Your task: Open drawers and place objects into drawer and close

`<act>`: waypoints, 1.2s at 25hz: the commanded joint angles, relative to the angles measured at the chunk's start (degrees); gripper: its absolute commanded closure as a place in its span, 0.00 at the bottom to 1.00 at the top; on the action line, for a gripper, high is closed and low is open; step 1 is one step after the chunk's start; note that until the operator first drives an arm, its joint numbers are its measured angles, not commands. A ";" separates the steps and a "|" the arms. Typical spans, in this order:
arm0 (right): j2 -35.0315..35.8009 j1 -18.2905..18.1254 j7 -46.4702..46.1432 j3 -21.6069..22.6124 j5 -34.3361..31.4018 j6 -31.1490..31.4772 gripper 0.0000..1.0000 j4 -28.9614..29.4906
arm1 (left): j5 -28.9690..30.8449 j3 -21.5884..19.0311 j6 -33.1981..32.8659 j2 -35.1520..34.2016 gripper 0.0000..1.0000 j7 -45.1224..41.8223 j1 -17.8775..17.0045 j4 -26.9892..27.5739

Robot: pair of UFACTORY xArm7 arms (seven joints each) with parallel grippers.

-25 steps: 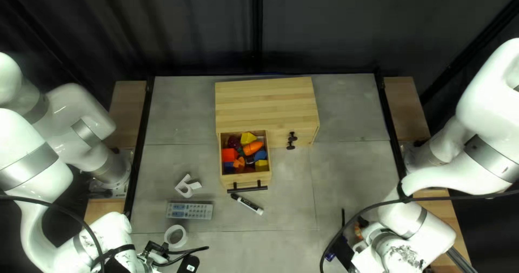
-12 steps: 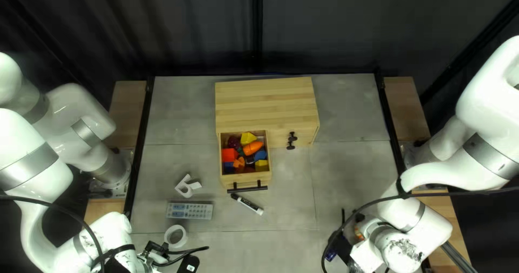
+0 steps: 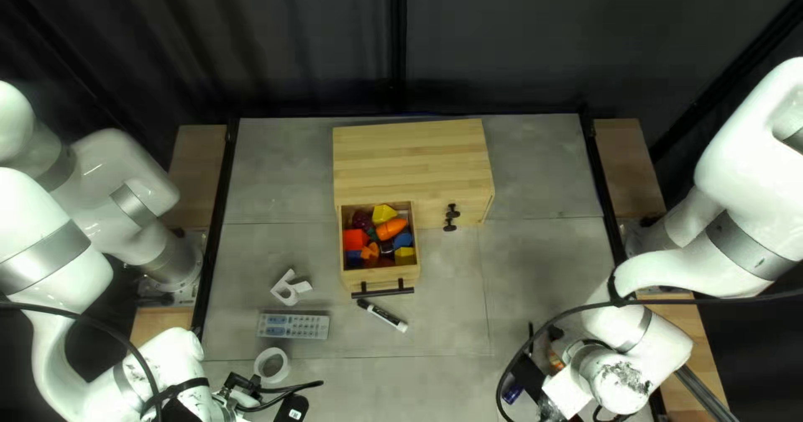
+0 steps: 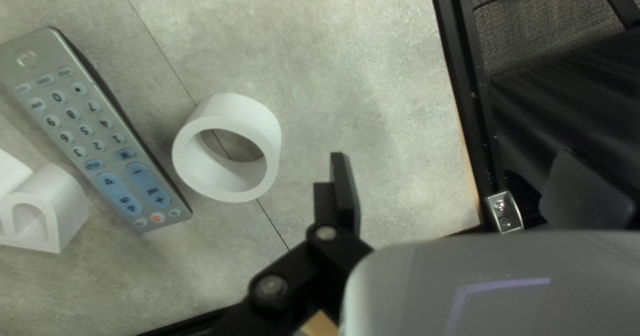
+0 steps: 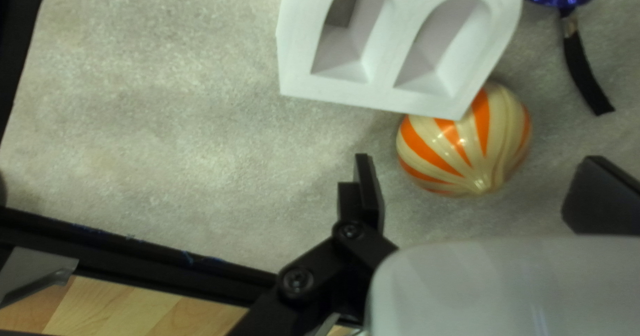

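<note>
- Right end effector (image 5: pixel 478 159): fingers spread wide, nothing gripped; the orange-and-cream striped ornament (image 5: pixel 448 157) lies on the surface (image 3: pixel 535 263), ahead of and between its fingers.
- Left end effector (image 4: pixel 453 156): also wide open and empty, beside a white ring (image 4: pixel 267 126).
- The ornament looks light and stiff, with a glossy skin that could slip or roll; it may be a thin shell, so a gentle, even squeeze across its widest part seems best.
- A white letter B (image 5: pixel 373 95) partly covers it in the right wrist view; whether they touch, I cannot tell. One finger could knock the letter.
- The wooden drawer (image 3: pixel 376 277) stands open, holding toy pieces (image 3: pixel 355 240); picking up the ornament seems the likely next step, closing comes last.
</note>
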 commanded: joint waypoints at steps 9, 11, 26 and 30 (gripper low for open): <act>-0.52 0.08 -2.55 0.55 1.57 1.29 1.00 1.45 | 0.00 0.00 0.00 0.00 0.00 0.00 0.00 0.00; -1.07 -0.11 -3.30 0.41 1.61 1.63 1.00 1.54 | 0.00 0.00 0.00 0.00 0.00 0.00 0.00 0.00; -6.90 -0.52 0.82 0.18 0.73 11.83 1.00 4.48 | 0.00 0.00 0.00 0.00 0.00 0.00 0.00 0.00; -5.95 -0.30 2.48 0.39 1.11 10.96 0.00 4.33 | 0.00 0.00 0.00 0.00 0.00 0.00 0.00 0.00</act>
